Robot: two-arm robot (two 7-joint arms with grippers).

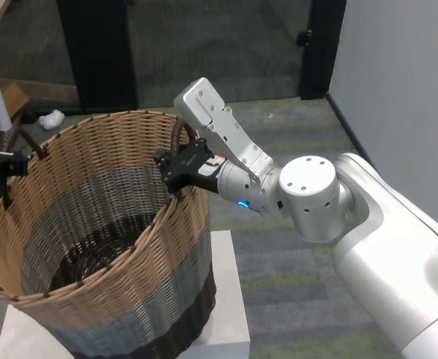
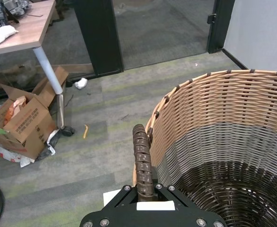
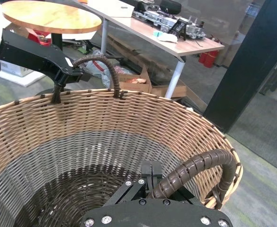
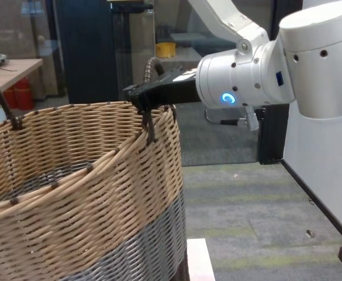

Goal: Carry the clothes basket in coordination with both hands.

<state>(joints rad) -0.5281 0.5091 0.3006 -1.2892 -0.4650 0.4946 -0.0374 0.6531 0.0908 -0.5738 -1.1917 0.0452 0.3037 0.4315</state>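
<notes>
Upright, mouth-up clothes basket (image 1: 106, 247); left end effector (image 1: 9, 166) and right end effector (image 1: 180, 168) each grasp a handle.

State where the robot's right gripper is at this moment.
In the head view, the right gripper sits at the clothes basket's right rim, shut on its right loop handle.

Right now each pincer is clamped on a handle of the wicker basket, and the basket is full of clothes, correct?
Not quite. Each pincer, left and right, does grip a handle, but the wicker basket is empty: the right wrist view shows its bare woven bottom.
</notes>
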